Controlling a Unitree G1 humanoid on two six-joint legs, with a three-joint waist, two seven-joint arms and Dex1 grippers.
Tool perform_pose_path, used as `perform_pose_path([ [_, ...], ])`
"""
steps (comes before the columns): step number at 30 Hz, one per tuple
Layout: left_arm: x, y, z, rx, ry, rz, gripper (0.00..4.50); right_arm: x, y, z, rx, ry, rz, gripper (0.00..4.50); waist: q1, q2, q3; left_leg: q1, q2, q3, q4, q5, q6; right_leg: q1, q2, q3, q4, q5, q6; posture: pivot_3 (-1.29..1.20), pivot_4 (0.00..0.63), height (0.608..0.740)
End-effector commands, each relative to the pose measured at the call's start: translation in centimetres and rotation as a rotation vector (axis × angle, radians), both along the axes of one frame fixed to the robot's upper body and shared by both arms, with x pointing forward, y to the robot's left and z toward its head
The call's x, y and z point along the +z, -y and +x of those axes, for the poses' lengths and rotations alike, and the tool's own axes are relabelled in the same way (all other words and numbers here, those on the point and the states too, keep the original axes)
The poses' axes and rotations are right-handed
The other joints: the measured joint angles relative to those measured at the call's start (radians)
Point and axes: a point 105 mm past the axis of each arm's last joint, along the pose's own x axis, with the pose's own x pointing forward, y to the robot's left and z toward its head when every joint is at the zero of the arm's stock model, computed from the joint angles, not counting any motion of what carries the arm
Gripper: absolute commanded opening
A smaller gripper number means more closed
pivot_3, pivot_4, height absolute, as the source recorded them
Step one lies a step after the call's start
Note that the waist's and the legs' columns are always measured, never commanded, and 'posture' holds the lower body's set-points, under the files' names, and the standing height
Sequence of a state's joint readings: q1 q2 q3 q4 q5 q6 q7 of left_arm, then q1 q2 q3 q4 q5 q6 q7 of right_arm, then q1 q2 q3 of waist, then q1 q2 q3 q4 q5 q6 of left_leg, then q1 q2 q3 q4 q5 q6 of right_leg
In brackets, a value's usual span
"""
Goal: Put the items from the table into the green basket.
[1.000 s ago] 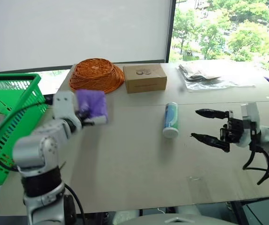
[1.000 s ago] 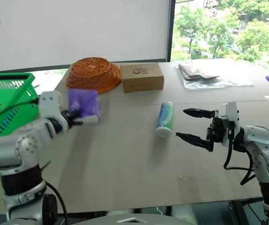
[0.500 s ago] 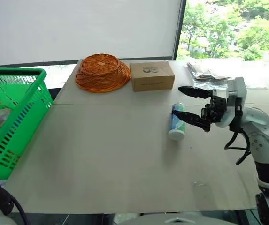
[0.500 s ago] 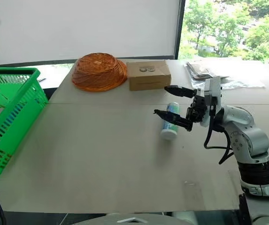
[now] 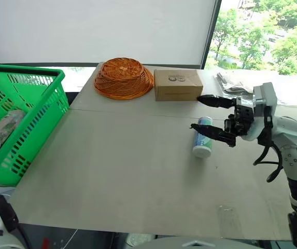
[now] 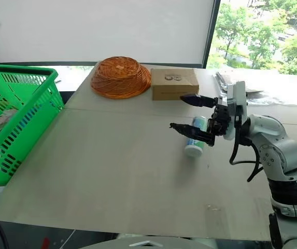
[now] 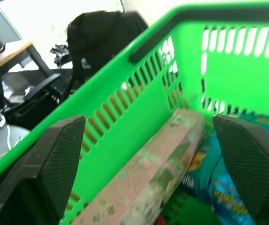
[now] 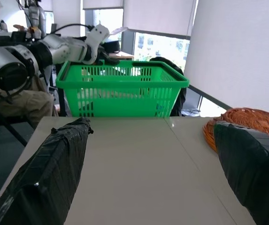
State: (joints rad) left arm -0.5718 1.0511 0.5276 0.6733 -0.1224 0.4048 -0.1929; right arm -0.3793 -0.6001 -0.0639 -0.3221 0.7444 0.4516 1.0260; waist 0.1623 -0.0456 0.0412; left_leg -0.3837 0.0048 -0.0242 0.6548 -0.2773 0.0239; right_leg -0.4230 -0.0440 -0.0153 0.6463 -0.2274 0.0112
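While both claws gape empty, bottle (image 5: 202, 143) lies on beige table (image 5: 122, 181) nr window (image 5: 262, 31).

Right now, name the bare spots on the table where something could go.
Free: the table's wide near stretch, from the green basket to the white bottle. Crowded: the far edge, with wicker bowl and cardboard box.

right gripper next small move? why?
Probably draw the open right gripper back to the right, leaving the white cylindrical bottle with the teal-green label to the left arm. The right gripper's fingers hang spread over the bottle lying on the beige tabletop, not gripping it, and the bright green plastic basket awaits.
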Motion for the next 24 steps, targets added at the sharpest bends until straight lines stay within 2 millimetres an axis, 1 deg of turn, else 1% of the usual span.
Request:
perform_pose_path([
  [1,3.5,7.2,4.1,-0.336,0.082,0.037,4.46,-1.0,1.6,0.8,-0.113,0.048,-0.09,4.5,0.004,0.0,-0.001,0.0,0.0,0.0,0.0,0.0,0.0,0.0,0.0,0.0,0.0,0.0,0.0,0.19,0.0,0.74],
  [2,3.1,10.0,5.1,-0.464,0.055,0.029,4.46,-1.3,1.7,0.9,-0.12,0.046,-0.104,4.5,0.005,0.0,-0.001,0.0,-0.001,0.0,0.0,0.0,0.0,0.0,0.0,0.0,0.0,0.0,0.0,0.19,0.0,0.74],
  [4,1.0,16.9,6.8,-0.722,-0.012,-0.043,4.46,-1.7,1.9,0.8,-0.125,0.033,-0.11,4.5,0.012,0.001,-0.003,0.0,-0.001,0.0,0.0,0.001,0.002,0.0,-0.001,0.0,0.0,0.0,0.0,0.19,0.0,0.74],
  [6,-1.3,23.4,7.5,-0.93,-0.065,-0.127,4.46,-1.9,2.2,0.6,-0.129,0.026,-0.118,4.5,0.015,0.008,-0.006,-0.001,-0.002,0.001,0.002,0.001,0.002,0.0,-0.001,0.001,0.001,0.0,0.0,0.19,0.0,0.74],
  [8,-3.5,28.9,7.9,-1.062,-0.116,-0.2,4.46,-3.0,2.9,1.1,-0.187,0.046,-0.2,4.5,0.013,0.01,-0.007,-0.001,-0.002,0.001,0.005,0.001,0.003,0.001,-0.001,0.001,0.001,0.0,0.001,0.16,0.0,0.74],
  [9,-4.5,31.2,7.9,-1.113,-0.143,-0.224,4.46,-3.7,3.1,1.3,-0.212,0.061,-0.249,4.5,0.011,0.01,-0.007,-0.001,-0.002,0.001,0.006,0.001,0.003,0.001,0.0,0.001,0.003,0.0,0.001,0.16,0.0,0.74],
  [11,-5.5,34.7,7.8,-1.181,-0.165,-0.29,4.46,-4.6,3.6,1.4,-0.25,0.075,-0.298,4.5,0.002,0.01,-0.007,-0.002,-0.001,0.002,0.011,0.0,0.004,0.001,0.003,0.002,0.006,0.0,0.001,0.16,0.0,0.74],
  [12,-5.7,35.8,7.9,-1.196,-0.167,-0.322,4.46,-4.8,3.7,1.5,-0.264,0.076,-0.303,4.5,-0.006,0.01,-0.007,-0.002,0.0,0.002,0.014,0.0,0.004,0.001,0.006,0.003,0.008,0.0,0.001,0.14,0.0,0.74],
  [13,-6.3,37.5,8.0,-1.208,-0.18,-0.38,4.46,-5.1,3.8,1.4,-0.286,0.065,-0.295,4.5,-0.013,0.01,-0.007,-0.001,0.0,0.002,0.014,0.0,0.004,0.001,0.007,0.004,0.01,0.0,0.001,0.13,0.0,0.74],
  [14,-7.2,39.8,7.9,-1.239,-0.208,-0.436,4.46,-5.4,4.1,1.1,-0.306,0.057,-0.29,4.5,-0.016,0.01,-0.007,0.0,0.0,0.002,0.014,0.0,0.005,0.001,0.009,0.004,0.011,0.0,0.0,0.11,0.0,0.74],
  [16,-8.3,43.0,7.2,-1.287,-0.254,-0.494,4.46,-5.7,4.8,0.6,-0.341,0.051,-0.295,4.5,-0.019,0.013,-0.007,0.003,-0.001,0.001,0.015,0.0,0.005,0.004,0.013,0.003,0.013,0.0,0.0,0.1,0.0,0.74],
  [18,-9.0,44.5,6.8,-1.305,-0.279,-0.506,4.46,-5.8,5.4,0.2,-0.367,0.057,-0.302,4.5,-0.035,0.018,-0.006,0.006,-0.002,0.001,0.016,0.0,0.005,0.009,0.014,0.004,0.012,0.0,0.0,0.07,0.0,0.74],
  [20,-9.6,46.3,6.5,-1.328,-0.299,-0.552,4.46,-5.9,6.8,-0.4,-0.423,0.045,-0.307,4.5,-0.058,0.019,-0.006,0.007,-0.003,0.002,0.017,0.001,0.005,0.01,0.015,0.005,0.012,0.0,0.001,0.05,0.0,0.74],
  [22,-10.2,47.1,6.4,-1.334,-0.331,-0.576,4.46,-6.1,7.7,-1.0,-0.457,0.034,-0.321,4.5,-0.071,0.02,-0.007,0.008,-0.003,0.002,0.018,0.001,0.005,0.011,0.016,0.005,0.013,0.0,0.001,0.02,0.0,0.74],
  [24,-11.2,47.5,6.0,-1.335,-0.397,-0.585,4.46,-6.3,8.1,-1.5,-0.477,0.032,-0.337,4.5,-0.096,0.021,-0.007,0.009,-0.003,0.002,0.019,0.001,0.005,0.012,0.017,0.006,0.013,0.0,0.001,0.0,0.0,0.74],
])
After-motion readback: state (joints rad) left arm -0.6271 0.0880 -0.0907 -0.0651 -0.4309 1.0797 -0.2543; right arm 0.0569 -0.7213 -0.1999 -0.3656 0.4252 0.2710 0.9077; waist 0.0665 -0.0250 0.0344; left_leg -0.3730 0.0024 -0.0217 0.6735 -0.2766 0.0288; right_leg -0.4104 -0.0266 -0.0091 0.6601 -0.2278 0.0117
